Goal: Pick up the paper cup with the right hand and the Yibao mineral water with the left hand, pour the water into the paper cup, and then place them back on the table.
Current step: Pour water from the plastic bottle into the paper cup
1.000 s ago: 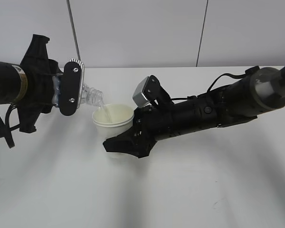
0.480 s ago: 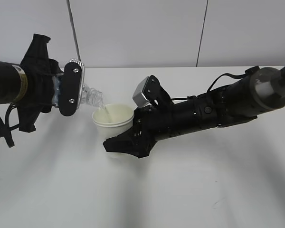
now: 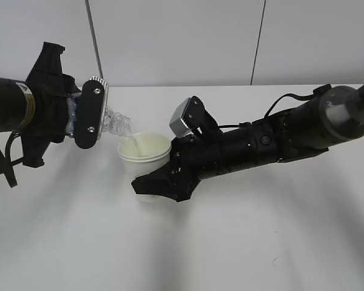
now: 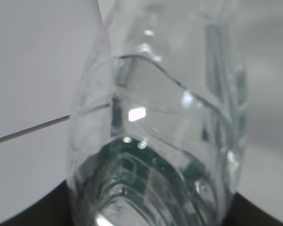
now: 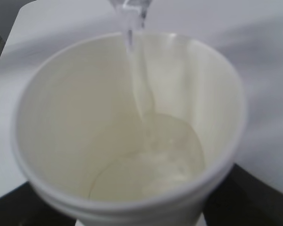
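Streaming from the tilted Yibao mineral water (image 3: 116, 122), water pools in the cream paper cup (image 5: 132, 136).

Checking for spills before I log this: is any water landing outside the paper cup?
No, in the right wrist view the stream from the Yibao mineral water falls inside the paper cup and pools at its bottom.

No readable lettering anywhere, the Yibao mineral water (image 4: 155, 141) showing only clear ribbed plastic and a blur of dark green up close, the yellow sticker band (image 3: 25, 102) on the left arm too small to read, the paper cup (image 5: 127, 132) plain.
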